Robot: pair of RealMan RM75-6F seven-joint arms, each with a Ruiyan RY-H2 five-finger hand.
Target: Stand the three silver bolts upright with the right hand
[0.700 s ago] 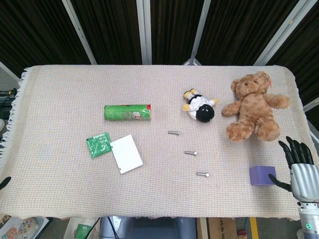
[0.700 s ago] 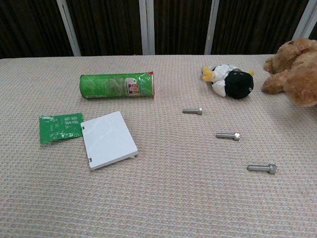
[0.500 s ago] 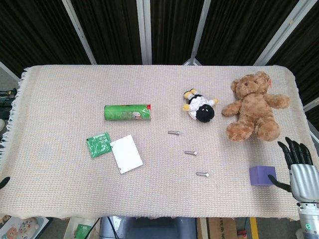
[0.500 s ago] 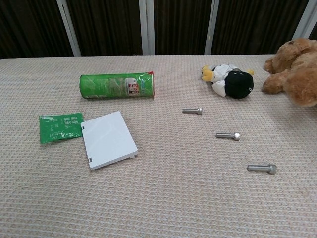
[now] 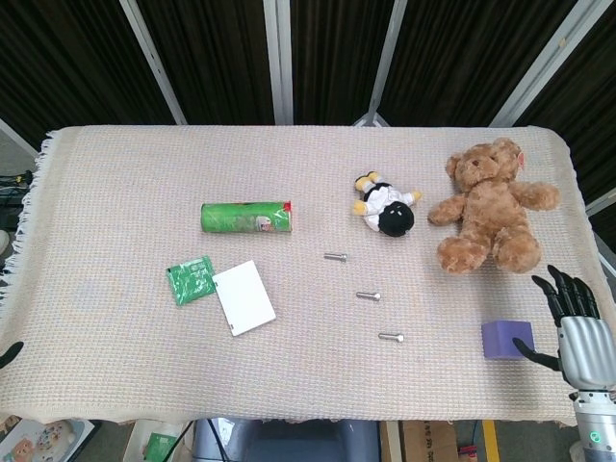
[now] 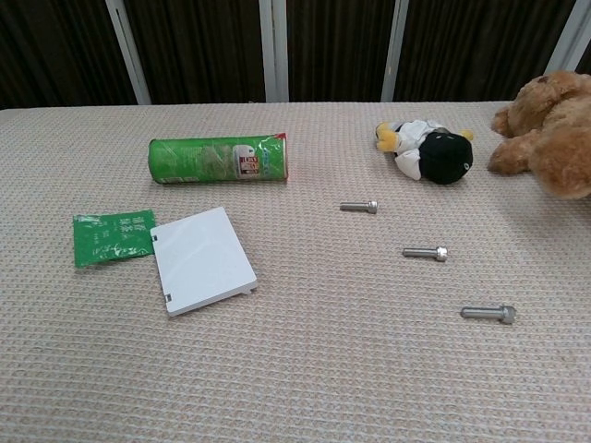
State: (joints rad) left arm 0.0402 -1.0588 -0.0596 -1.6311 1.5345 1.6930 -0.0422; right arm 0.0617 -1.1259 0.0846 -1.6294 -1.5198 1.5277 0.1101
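Three silver bolts lie flat on the woven cloth in a diagonal row: the far bolt (image 5: 335, 257) (image 6: 358, 207), the middle bolt (image 5: 368, 295) (image 6: 425, 252) and the near bolt (image 5: 391, 337) (image 6: 488, 313). My right hand (image 5: 576, 327) hovers at the table's right front corner, fingers spread and empty, just right of a purple cube (image 5: 507, 340) and well right of the bolts. Only a dark tip of my left hand (image 5: 8, 353) shows at the left edge of the head view. Neither hand appears in the chest view.
A brown teddy bear (image 5: 489, 205) and a small penguin plush (image 5: 387, 206) lie behind the bolts. A green chip can (image 5: 246, 218) lies on its side at left, with a green packet (image 5: 191, 279) and a white card (image 5: 243, 297) in front of it.
My right hand has shifted only a touch to the left, toward the purple cube. The bolts and other objects have not moved.
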